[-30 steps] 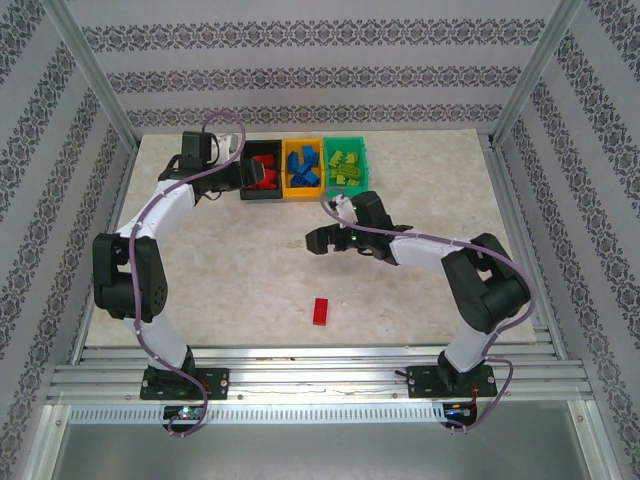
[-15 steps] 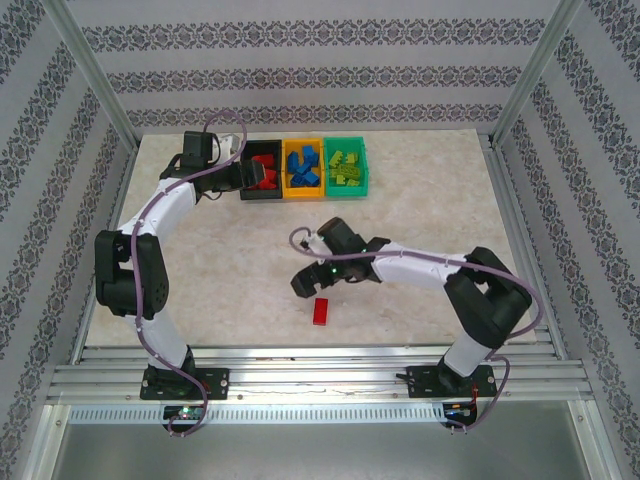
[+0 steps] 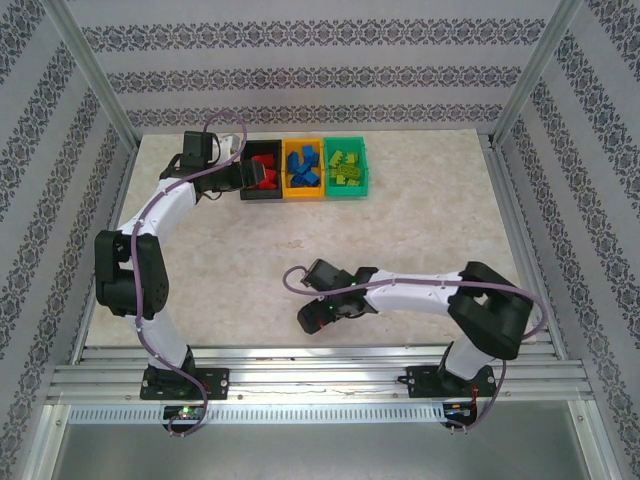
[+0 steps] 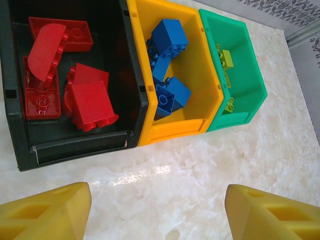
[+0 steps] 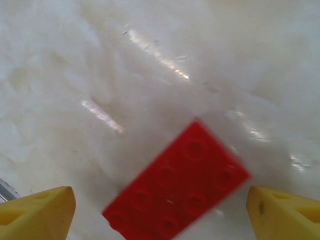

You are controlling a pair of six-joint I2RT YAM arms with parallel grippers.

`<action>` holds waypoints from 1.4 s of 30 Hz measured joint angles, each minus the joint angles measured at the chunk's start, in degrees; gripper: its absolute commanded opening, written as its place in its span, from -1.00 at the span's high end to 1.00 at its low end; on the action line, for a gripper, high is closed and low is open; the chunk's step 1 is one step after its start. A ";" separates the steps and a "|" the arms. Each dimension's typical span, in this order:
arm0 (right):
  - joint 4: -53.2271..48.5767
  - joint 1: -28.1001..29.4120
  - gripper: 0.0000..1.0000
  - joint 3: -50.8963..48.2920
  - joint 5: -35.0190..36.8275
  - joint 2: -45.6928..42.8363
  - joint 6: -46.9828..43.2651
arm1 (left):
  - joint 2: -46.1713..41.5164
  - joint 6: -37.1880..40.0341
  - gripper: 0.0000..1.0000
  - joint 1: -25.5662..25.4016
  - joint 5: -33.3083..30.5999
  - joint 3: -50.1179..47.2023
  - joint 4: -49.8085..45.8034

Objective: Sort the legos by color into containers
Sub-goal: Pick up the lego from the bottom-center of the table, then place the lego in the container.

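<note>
Straddling a blurred red lego (image 5: 177, 182), the right end effector (image 5: 160, 212) stands open, fingertips (image 5: 40, 212) cropped.

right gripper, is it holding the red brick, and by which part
Nothing is held. The right gripper hangs open over the red brick, its fingers clear of it.

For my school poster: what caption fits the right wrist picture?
Open right end effector lined up around a red lego lying studs-up on the pale marbled table.

The right gripper (image 3: 312, 318) has swung back and down over the red brick (image 5: 177, 185), which now lies between its parted jaws.
</note>
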 measured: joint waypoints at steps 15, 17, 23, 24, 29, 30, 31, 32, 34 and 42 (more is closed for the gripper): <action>-7.41 1.14 0.28 5.88 8.59 5.51 0.09 | -1.29 0.00 -0.42 0.00 0.22 0.00 0.04; -7.32 0.20 0.42 6.03 7.85 5.53 -0.76 | -1.29 0.00 -0.42 0.00 0.24 0.00 0.04; -7.04 -2.08 0.66 6.08 3.63 5.09 -3.10 | -1.46 0.02 -0.42 0.00 0.22 0.00 0.04; -6.80 -2.60 0.66 6.08 2.89 5.07 -3.52 | -1.49 0.02 -0.42 0.00 0.22 0.00 0.04; -1.95 -6.29 0.75 7.50 1.25 6.12 -6.62 | -1.60 0.02 -0.42 0.00 0.20 0.00 0.04; -0.61 -7.50 0.80 8.31 0.92 6.40 -7.41 | -1.60 0.02 -0.42 0.00 0.20 0.00 0.02; 0.26 -8.46 0.84 9.09 0.52 6.60 -8.00 | -1.60 0.02 -0.42 0.00 0.20 0.00 0.04; 1.25 -9.68 0.88 10.27 -0.17 6.84 -8.72 | -1.60 0.02 -0.43 0.00 0.20 0.00 0.02; 3.28 -11.87 0.95 12.44 -2.05 7.43 -9.68 | -1.60 0.02 -0.43 0.00 0.20 0.00 0.02; 10.86 -17.70 1.00 15.37 -8.35 9.90 -10.36 | -1.60 0.72 -0.43 0.00 -0.24 0.07 -0.15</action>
